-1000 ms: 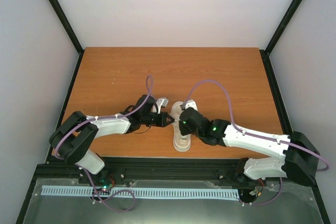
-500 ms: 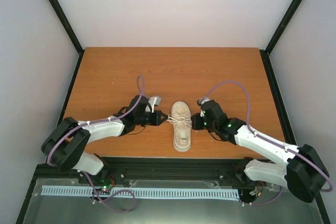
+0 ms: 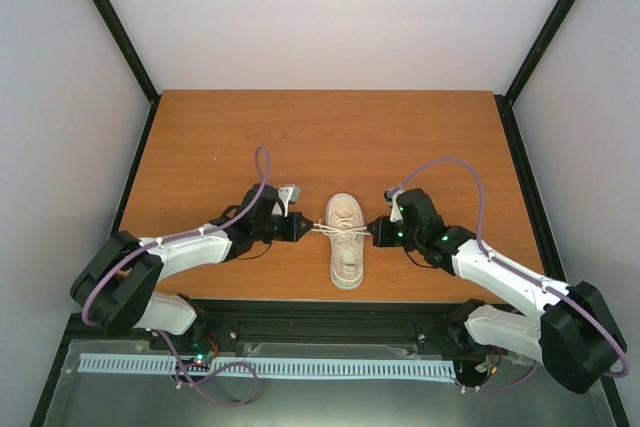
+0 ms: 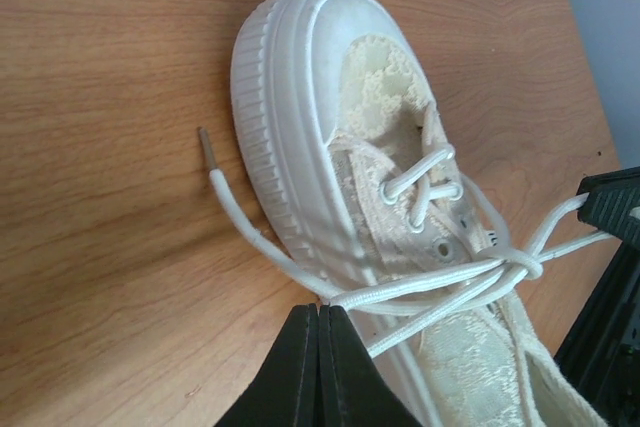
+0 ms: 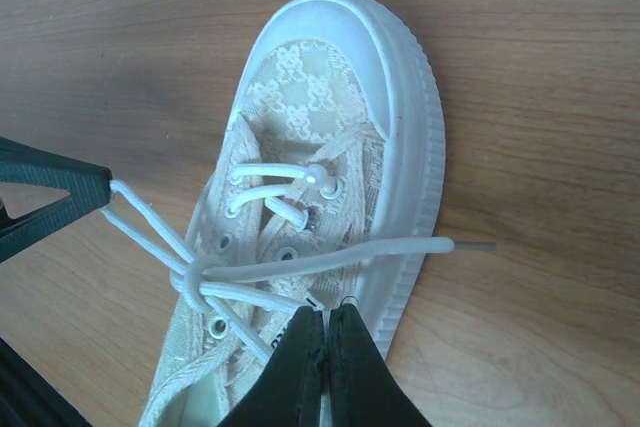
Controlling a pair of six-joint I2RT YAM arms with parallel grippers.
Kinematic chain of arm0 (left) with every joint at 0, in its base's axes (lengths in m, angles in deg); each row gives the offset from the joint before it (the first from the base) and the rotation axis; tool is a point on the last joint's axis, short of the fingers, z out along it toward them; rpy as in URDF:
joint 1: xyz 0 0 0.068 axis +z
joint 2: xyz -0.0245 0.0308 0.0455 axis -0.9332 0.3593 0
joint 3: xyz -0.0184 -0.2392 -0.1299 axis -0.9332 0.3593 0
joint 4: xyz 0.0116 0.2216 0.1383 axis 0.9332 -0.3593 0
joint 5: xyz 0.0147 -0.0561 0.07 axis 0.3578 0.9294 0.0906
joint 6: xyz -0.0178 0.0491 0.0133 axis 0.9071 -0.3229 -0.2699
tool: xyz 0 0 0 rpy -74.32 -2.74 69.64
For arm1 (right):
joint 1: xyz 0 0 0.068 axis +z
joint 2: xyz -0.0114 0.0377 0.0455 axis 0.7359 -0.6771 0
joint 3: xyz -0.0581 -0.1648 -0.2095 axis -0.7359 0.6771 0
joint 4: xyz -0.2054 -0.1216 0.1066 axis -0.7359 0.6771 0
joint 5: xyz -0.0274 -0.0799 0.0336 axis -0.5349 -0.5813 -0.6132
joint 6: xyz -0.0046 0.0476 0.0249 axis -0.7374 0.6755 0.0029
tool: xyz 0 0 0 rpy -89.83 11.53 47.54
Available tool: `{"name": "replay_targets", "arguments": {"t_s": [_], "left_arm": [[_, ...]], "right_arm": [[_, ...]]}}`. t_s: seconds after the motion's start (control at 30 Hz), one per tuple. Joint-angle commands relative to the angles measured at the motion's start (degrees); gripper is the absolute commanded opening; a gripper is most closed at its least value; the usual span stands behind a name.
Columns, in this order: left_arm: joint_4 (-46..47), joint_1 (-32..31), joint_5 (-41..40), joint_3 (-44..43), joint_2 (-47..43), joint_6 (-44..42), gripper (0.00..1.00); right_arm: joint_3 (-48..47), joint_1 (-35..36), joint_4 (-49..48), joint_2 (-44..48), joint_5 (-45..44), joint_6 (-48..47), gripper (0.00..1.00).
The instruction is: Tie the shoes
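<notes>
A cream low-top sneaker lies on the wooden table, toe pointing away from the arms. Its white laces are crossed into a knot over the tongue, with a loop running out to each side. My left gripper is at the shoe's left side, shut on the left lace loop. My right gripper is at the shoe's right side, shut on the right lace loop. One free lace end lies on the table left of the toe, the other right of it.
The wooden table is enclosed by pale walls and black frame posts. A black rail runs along the near edge, where both arm bases stand. Purple cables arch above each arm.
Both grippers drew apart from the middle of the shoe, left going left and right going right. The lace loops came out sideways and the knot tightened.
</notes>
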Motion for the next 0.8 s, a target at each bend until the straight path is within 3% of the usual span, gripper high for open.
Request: {"name": "replay_targets", "arguments": {"t_s": [0.0,0.77], "left_arm": [[-1.6,1.2,-2.5,1.2,0.0,-1.1,0.01],[2.0,3.3,-4.7,4.9,2.8,-0.6,0.01]], "right_arm": [[2.1,-2.1,-1.9,-1.1,2.5,-0.3,0.03],[9.1,-7.0,-6.6,-2.8,5.2,-0.1,0.03]]}}
